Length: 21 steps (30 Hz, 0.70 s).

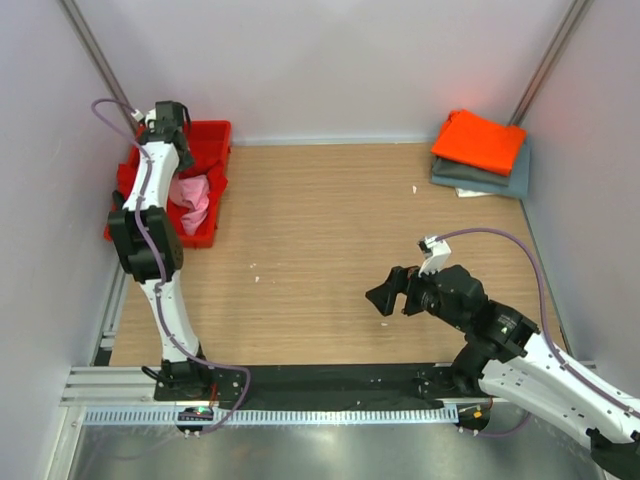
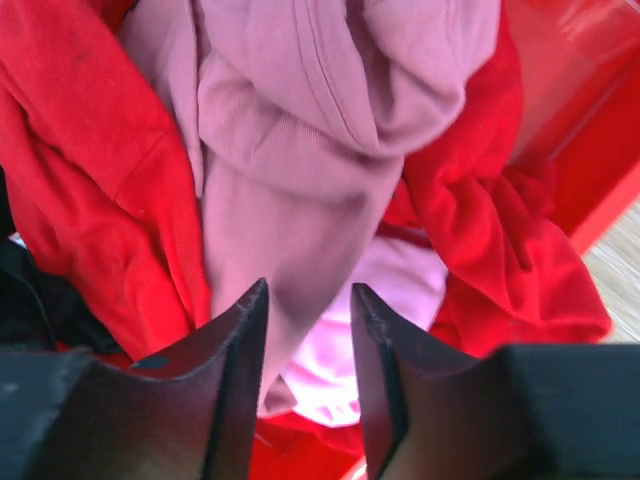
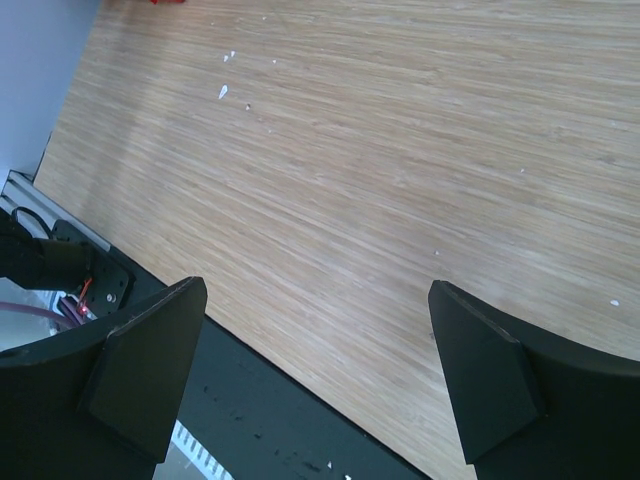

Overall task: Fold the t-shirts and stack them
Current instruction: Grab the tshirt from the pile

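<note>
In the left wrist view my left gripper point(image 2: 308, 290) hangs inside the red crate point(image 2: 585, 110), jaws half narrowed, still apart. A fold of the dusty salmon-pink t-shirt point(image 2: 300, 180) runs down between them and touches the left finger point(image 2: 235, 360). A light pink t-shirt point(image 2: 395, 300) lies beneath, a red t-shirt point(image 2: 90, 160) on both sides, and dark cloth point(image 2: 20, 290) at the left edge. At the table's back right an orange t-shirt point(image 1: 480, 140) lies folded on a grey-blue one point(image 1: 495, 180). My right gripper point(image 1: 385, 297) hovers open and empty over bare wood point(image 3: 380, 150).
The crate point(image 1: 212, 135) stands at the back left against the wall. White walls close in the table on three sides. A black strip point(image 3: 260, 400) and a metal rail point(image 1: 300, 412) run along the near edge by the arm bases.
</note>
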Available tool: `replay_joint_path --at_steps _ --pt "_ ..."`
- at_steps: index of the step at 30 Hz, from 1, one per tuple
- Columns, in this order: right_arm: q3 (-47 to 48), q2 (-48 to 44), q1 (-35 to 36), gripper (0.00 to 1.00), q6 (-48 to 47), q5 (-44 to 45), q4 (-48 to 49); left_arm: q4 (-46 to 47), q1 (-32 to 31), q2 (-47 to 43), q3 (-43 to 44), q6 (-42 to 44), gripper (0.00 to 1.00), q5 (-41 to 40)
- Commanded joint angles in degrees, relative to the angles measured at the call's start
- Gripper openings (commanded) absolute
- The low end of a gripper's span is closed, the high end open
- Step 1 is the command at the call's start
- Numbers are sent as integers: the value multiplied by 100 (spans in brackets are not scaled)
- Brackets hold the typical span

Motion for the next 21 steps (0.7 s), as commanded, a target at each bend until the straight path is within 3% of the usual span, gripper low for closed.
replay_joint_path --at_steps 1,6,8,9,14,18,21 --pt "207 -33 28 100 74 45 -184 -269 45 251 569 145 39 -392" --pt "260 2 37 100 48 107 -176 -480 28 489 957 180 29 -621" --pt "286 46 28 100 39 124 -176 -559 45 568 1167 206 16 -683" --pt "295 64 28 100 39 133 -193 -647 37 603 1229 215 0 -675" --pt "217 195 28 100 -23 212 8 -903 -331 26 2001 101 0 -201" --pt "303 546 37 100 -76 432 211 -299 -903 -1081 2837 14 0 800" --pt "532 688 28 100 -84 555 202 291 -921 -2162 2602 -540 0 1319"
